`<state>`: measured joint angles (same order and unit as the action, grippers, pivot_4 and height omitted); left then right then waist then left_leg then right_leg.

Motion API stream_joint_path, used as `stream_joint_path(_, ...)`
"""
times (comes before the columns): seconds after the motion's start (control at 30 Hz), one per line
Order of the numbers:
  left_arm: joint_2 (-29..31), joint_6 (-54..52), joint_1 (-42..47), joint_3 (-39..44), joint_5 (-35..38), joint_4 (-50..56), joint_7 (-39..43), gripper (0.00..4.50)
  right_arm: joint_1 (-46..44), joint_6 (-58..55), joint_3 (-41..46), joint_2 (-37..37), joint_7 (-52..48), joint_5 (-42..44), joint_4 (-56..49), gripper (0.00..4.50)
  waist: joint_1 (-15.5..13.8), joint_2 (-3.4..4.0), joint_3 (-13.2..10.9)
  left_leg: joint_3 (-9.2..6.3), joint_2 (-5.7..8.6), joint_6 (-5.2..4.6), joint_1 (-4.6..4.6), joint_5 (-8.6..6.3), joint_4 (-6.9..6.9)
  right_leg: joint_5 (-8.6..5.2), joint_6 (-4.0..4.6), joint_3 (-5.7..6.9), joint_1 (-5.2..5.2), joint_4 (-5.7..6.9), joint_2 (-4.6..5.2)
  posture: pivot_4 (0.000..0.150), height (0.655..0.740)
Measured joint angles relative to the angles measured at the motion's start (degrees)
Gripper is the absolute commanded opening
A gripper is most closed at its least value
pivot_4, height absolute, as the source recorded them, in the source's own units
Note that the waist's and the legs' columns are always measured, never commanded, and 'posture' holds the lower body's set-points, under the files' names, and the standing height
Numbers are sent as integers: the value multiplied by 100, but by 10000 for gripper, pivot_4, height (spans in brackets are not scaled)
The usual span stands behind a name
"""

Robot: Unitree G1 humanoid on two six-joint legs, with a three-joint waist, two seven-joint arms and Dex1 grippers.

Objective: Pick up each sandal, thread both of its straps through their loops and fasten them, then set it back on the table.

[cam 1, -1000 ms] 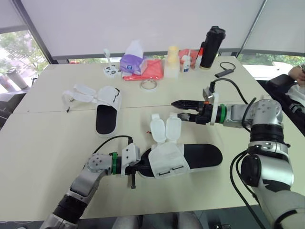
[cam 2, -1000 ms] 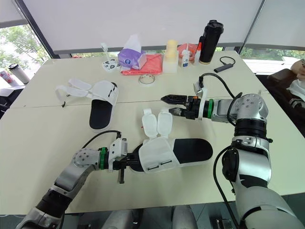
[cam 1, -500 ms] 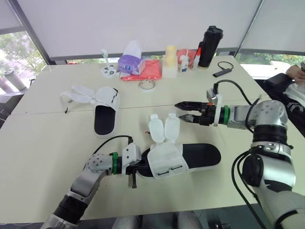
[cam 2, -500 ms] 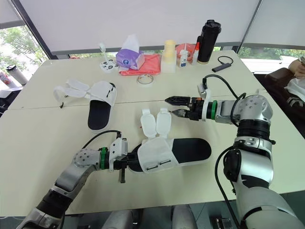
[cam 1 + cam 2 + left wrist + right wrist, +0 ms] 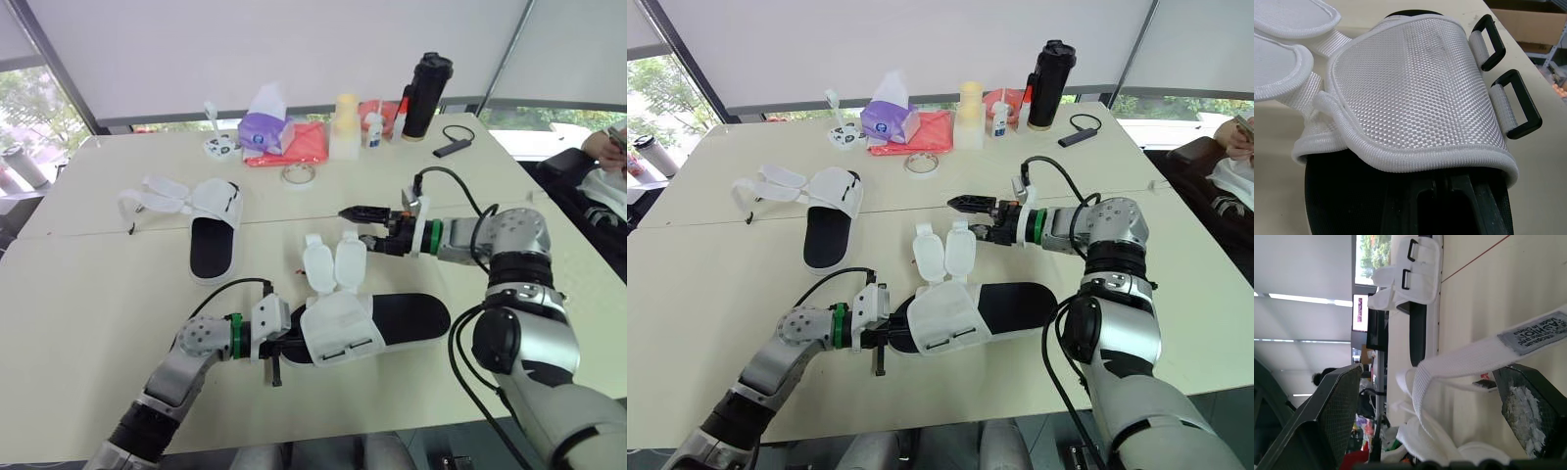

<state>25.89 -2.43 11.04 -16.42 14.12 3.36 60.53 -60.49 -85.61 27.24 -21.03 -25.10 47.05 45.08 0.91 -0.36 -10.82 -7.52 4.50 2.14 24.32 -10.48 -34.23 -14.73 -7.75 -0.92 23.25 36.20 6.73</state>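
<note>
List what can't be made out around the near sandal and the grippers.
- Left gripper: where it meets the sandal is covered by the upper, head and left wrist views.
- Label on the strap: print too small, right wrist view.
- Right gripper, open: contact with the strap unclear, head views.
- Person: cut off at the head views' right edge.

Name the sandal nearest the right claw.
The front sandal, its two straps raised close to the right claw; the other sandal lies far off to the left.
</note>
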Motion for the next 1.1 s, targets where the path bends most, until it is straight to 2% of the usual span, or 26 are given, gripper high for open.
stream_joint_path(0.43,-2,-53,-13,-1,2,36,-82,1081,-366,878,-3,34,-96,-515,1006,45000,1,0,0,0,1,3,-1,2,0,5,-7,-1,0,1,-1,1500,7400)
stream_joint_path(0.9,-36,-57,-19,-1,-50,67,-121,1081,-555,1280,-16,106,-324,-773,1375,45000,-8,0,0,-1,12,5,-1,3,0,6,-10,-2,-1,1,-1,1500,7400)
stream_joint_path(1.0,-42,-56,-19,-1,-62,70,-146,0,-555,1273,-25,125,-364,-811,1375,36329,-8,1,0,-1,14,5,-1,4,0,6,-10,-3,-1,2,-2,1500,7400)
stream_joint_path(1.1,-44,-55,-19,-1,-66,70,-164,0,-555,1266,-55,133,-440,-831,1375,21288,-8,1,0,-1,14,6,-2,4,0,7,-10,-3,-1,2,-2,1500,7400)
